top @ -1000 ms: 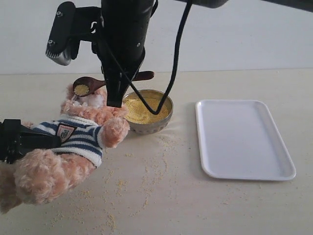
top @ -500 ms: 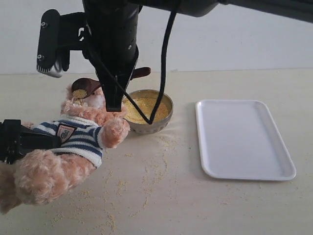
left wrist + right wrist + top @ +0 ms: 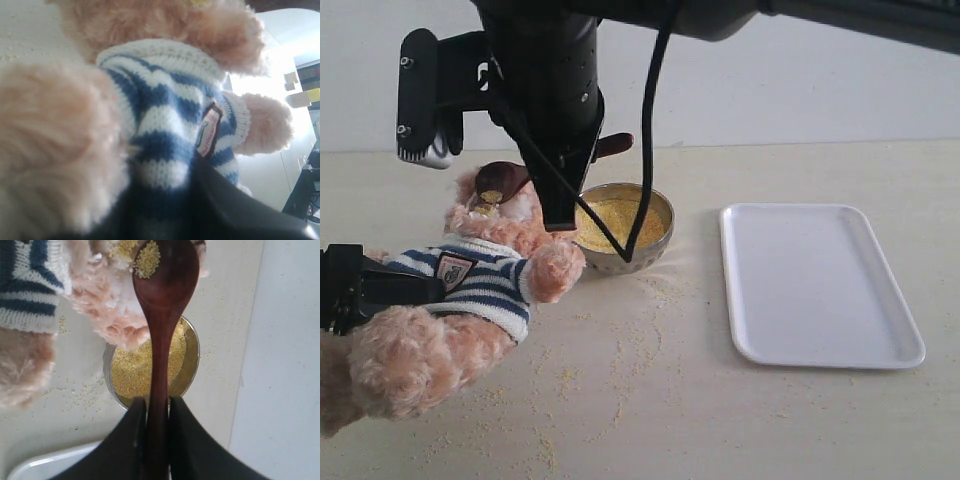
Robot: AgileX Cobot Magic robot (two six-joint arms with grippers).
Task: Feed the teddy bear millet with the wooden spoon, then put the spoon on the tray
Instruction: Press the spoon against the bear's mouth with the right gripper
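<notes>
- Navy-and-white stripes cover the shirt of the bear (image 3: 470,290). The small crest badge (image 3: 207,131) on the shirt has marks too blurred to read.
- Count: one bear, one spoon (image 3: 162,315), one metal bowl (image 3: 655,250), one tray (image 3: 815,285) and two grippers.
- The right gripper (image 3: 156,425) is clamped narrowly on the spoon's handle. The spoon's oval end, holding a small clump of yellow grain, is at the bear's white muzzle, and a few grains lie on the fur there.
- The left gripper (image 3: 355,290) holds the bear by its body and props it up tilted. One dark finger presses into the shirt just under the badge, and plush hides the rest.
- The millet (image 3: 620,212) fills the bowl, which stands just beside the bear's raised paw. Loose grains are scattered over the pale table (image 3: 670,430) in front of it.
- The white tray lies flat, well apart to the right of the bowl, with nothing on it.
- In the exterior view the right arm (image 3: 545,80) hides only part of the bear's head, and a black cable (image 3: 647,150) hangs across the bowl.
</notes>
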